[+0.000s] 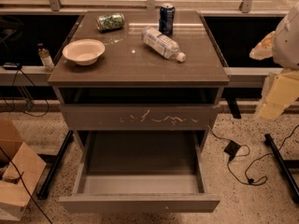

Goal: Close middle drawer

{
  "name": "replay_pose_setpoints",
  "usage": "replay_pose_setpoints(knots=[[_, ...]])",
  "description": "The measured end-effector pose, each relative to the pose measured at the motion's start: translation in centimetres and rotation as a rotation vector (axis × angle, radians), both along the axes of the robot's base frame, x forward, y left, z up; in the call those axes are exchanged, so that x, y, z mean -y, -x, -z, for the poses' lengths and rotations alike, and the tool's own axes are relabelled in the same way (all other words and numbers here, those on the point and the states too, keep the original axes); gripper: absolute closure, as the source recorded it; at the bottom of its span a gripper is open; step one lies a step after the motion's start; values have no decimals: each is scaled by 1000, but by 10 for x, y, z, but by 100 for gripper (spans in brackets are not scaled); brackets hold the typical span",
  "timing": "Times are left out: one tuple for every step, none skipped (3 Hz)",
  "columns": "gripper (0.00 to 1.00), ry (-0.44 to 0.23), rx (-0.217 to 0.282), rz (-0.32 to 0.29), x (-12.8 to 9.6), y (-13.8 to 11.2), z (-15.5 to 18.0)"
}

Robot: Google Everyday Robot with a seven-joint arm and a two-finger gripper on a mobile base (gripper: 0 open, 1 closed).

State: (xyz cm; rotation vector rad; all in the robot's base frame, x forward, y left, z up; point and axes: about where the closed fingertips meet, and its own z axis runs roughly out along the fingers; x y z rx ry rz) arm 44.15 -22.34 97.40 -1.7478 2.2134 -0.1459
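Observation:
The middle drawer (140, 203) is pulled far out at the bottom of the cabinet. Its plain grey-brown front panel faces me, and the lighter grey inner box (140, 183) is empty. Above it is a closed drawer front marked with pale scratches (154, 119). My gripper (274, 97) hangs at the right edge of the view on the cream and white arm. It is to the right of the cabinet at about the height of the cabinet top in my view, and it touches nothing.
On the cabinet top (131, 66) are a white bowl (83, 51), a lying green can (110, 21), an upright blue can (166, 18) and a lying water bottle (161, 43). A cardboard box (16, 181) stands on the floor at left. Cables (243, 167) lie at right.

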Motion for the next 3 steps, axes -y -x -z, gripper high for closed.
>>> replay_pose_setpoints(knots=[[50,-58,-34,-55,-6,9,36],[73,-113,-48,-104,-19,19,72],[96,-181,-63,-133,-32,25,121]])
